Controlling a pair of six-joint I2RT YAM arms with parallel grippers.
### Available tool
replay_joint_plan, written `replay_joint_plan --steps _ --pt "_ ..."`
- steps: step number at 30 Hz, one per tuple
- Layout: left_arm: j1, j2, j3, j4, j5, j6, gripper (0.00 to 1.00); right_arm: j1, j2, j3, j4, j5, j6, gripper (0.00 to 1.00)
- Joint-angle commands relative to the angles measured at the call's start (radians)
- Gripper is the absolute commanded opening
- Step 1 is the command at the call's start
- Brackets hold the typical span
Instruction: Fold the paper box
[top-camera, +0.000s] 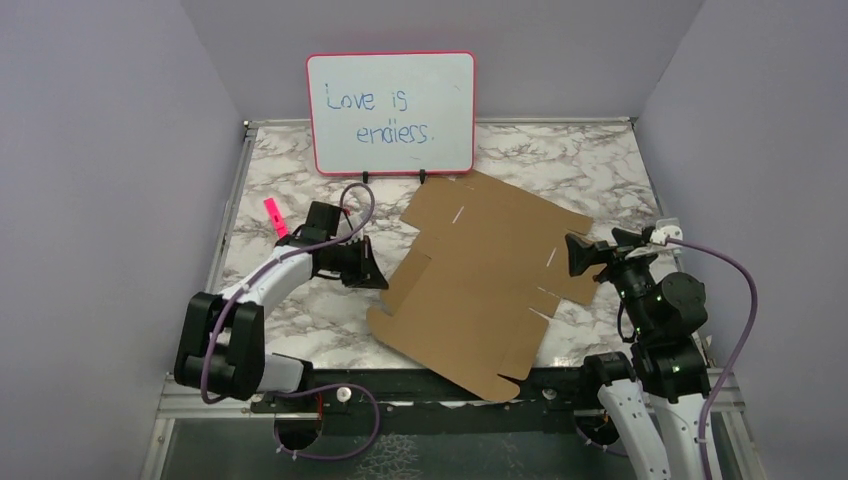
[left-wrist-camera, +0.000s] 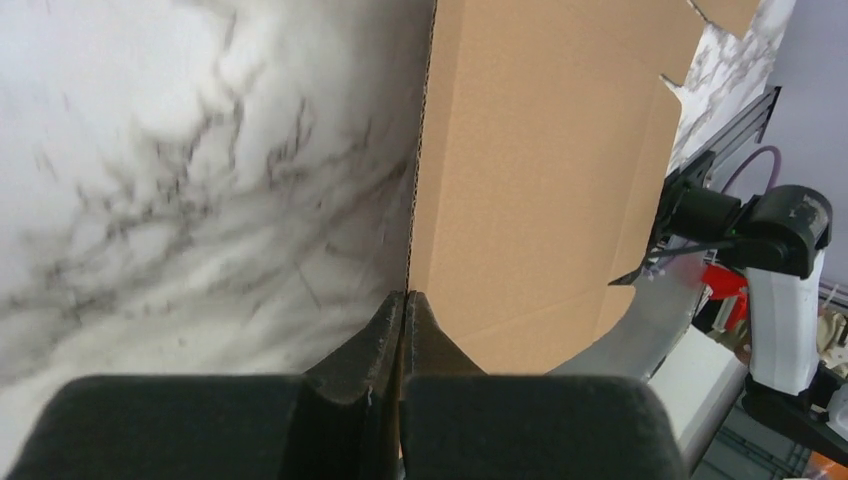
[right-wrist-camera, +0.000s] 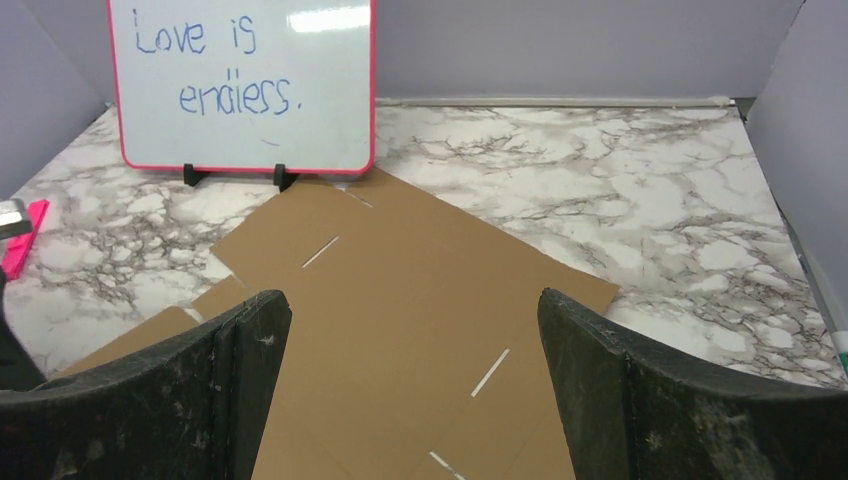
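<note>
The paper box (top-camera: 480, 270) is a flat brown die-cut cardboard sheet with flaps and slots, lying on the marble table (top-camera: 560, 160) with its near corner over the front edge. My left gripper (top-camera: 378, 275) is at the sheet's left flap edge. In the left wrist view the jaws (left-wrist-camera: 404, 300) are shut on the paper box (left-wrist-camera: 540, 170), whose thin edge runs straight in between them. My right gripper (top-camera: 583, 257) hovers wide open over the sheet's right side. In the right wrist view the gripper (right-wrist-camera: 410, 300) has only the paper box (right-wrist-camera: 400, 250) below it.
A pink-framed whiteboard (top-camera: 392, 112) with blue writing stands at the back, just behind the sheet's far corner. A pink marker (top-camera: 275, 216) lies on the table left of the left arm. Purple walls close in both sides.
</note>
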Motion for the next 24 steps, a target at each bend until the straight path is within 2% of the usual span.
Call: replay_joint_plan --steps 1,6,10,13,17,21,24 --pt "0.007 -0.152 -0.124 -0.036 -0.054 -0.110 0.02 0.008 0.022 0.014 0.000 0.003 0.003 1.00" --pt "0.006 -0.359 -0.194 -0.069 -0.069 -0.249 0.11 0.007 0.095 0.051 -0.033 -0.007 0.036 1.00" --pt "0.007 -0.487 -0.237 -0.099 -0.118 -0.318 0.26 0.008 0.186 0.087 -0.065 -0.030 0.097 1.00" --pt "0.007 -0.538 -0.227 -0.117 -0.171 -0.312 0.42 0.007 0.263 0.095 -0.075 -0.070 0.132 1.00" --pt "0.008 -0.518 -0.157 -0.131 -0.243 -0.238 0.62 0.007 0.366 0.088 -0.098 -0.069 0.178 1.00" --pt "0.008 -0.414 -0.042 -0.110 -0.317 -0.130 0.72 0.008 0.453 0.065 -0.110 -0.038 0.221 1.00" --pt "0.007 -0.321 0.036 -0.031 -0.343 -0.096 0.76 0.008 0.496 0.045 -0.102 -0.039 0.247 1.00"
